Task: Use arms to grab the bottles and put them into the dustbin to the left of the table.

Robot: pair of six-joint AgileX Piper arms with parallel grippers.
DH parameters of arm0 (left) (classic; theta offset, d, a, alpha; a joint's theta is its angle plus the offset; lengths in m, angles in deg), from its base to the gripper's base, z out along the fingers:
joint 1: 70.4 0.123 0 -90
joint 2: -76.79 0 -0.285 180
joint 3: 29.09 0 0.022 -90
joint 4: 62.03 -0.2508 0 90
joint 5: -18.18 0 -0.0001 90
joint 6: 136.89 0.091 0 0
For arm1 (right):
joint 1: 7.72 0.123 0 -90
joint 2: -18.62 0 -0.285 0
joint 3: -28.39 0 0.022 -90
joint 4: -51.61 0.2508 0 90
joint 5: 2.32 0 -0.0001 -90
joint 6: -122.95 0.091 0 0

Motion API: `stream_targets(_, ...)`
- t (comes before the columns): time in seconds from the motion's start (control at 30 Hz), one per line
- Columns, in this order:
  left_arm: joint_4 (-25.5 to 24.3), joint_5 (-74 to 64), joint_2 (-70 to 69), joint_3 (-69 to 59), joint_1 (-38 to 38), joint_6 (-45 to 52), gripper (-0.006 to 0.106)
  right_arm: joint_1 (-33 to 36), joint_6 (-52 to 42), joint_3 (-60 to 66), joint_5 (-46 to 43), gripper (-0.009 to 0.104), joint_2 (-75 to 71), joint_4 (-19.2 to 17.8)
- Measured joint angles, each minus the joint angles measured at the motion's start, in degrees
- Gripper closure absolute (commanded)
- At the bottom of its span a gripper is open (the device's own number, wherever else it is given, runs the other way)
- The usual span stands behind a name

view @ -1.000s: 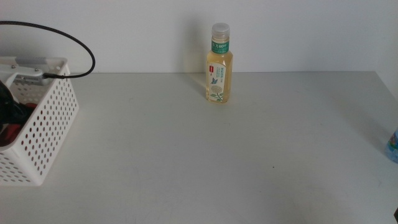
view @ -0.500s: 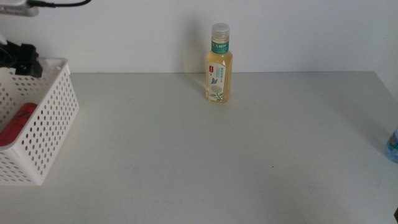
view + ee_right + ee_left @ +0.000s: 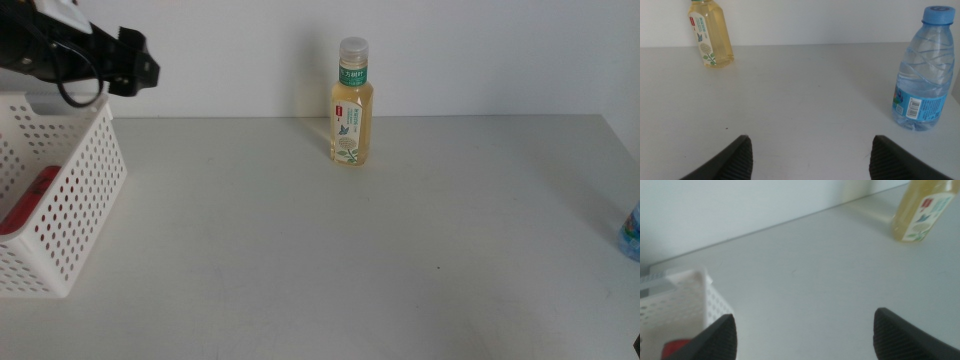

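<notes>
The white perforated dustbin (image 3: pixel 70 200) stands at the table's left edge with the red soda can (image 3: pixel 25 200) lying inside. My left gripper (image 3: pixel 135 68) hovers above the dustbin's far right corner, open and holding nothing. Its wrist view shows the left gripper (image 3: pixel 805 335) with jaws wide apart, the dustbin's corner (image 3: pixel 687 292) and the can (image 3: pixel 677 349) below. The yellow tea bottle (image 3: pixel 352 105) stands upright at the table's back. A clear water bottle (image 3: pixel 631 235) with a blue label shows at the right edge. My right gripper (image 3: pixel 812 160) waits open, facing the water bottle (image 3: pixel 920 75) and the tea bottle (image 3: pixel 710 35).
The off-white table (image 3: pixel 330 250) stretches between the dustbin and the water bottle. A white wall runs behind the tea bottle. The right arm does not appear in the middle view.
My left gripper has lifted out of the dustbin and swung up and to the right. The red can stays behind in the dustbin.
</notes>
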Motion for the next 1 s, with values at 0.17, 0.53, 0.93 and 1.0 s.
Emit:
stream_targets(0.17, -4.3, 16.3, -9.3, -13.4, -10.4, -8.0, 0.007, 0.0, 0.0, 0.0, 0.0, 0.036, 0.0, 0.0)
stream_targets(0.53, -6.0, 38.0, -18.6, -38.2, -21.6, -14.0, 0.007, 0.0, 0.0, 0.0, 0.0, 0.036, 0.0, 0.0)
stream_targets(0.93, -5.5, 43.9, -18.6, -43.7, -21.8, -14.1, 0.007, 0.0, 0.0, 0.0, 0.0, 0.036, 0.0, 0.0)
stream_targets(1.0, -5.5, 44.4, -18.6, -43.7, -21.8, -14.1, 0.007, 0.0, 0.0, 0.0, 0.0, 0.036, 0.0, 0.0)
